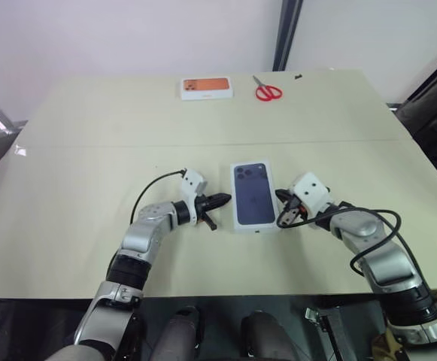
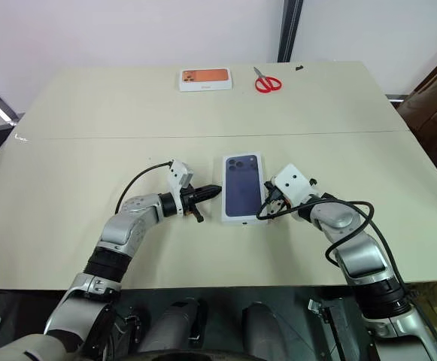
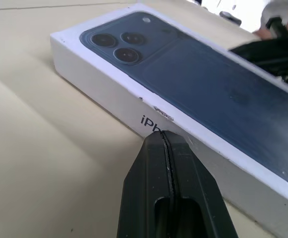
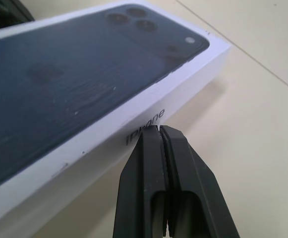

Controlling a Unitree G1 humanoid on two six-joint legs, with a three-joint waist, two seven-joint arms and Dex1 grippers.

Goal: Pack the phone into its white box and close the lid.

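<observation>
Either side of the lid (image 1: 253, 196), left pincer (image 1: 223, 201) and right pincer (image 1: 283, 201) sit clenched empty; uneven pushing might skew it, I reckon.

A pale beige worktop (image 1: 90, 158) carries the closed white box, its lid (image 1: 253, 195) with the dark-blue phone picture facing up, with an orange-topped white box (image 1: 206, 88) and red-handled scissors (image 1: 266, 90) well beyond it at the far edge.
</observation>
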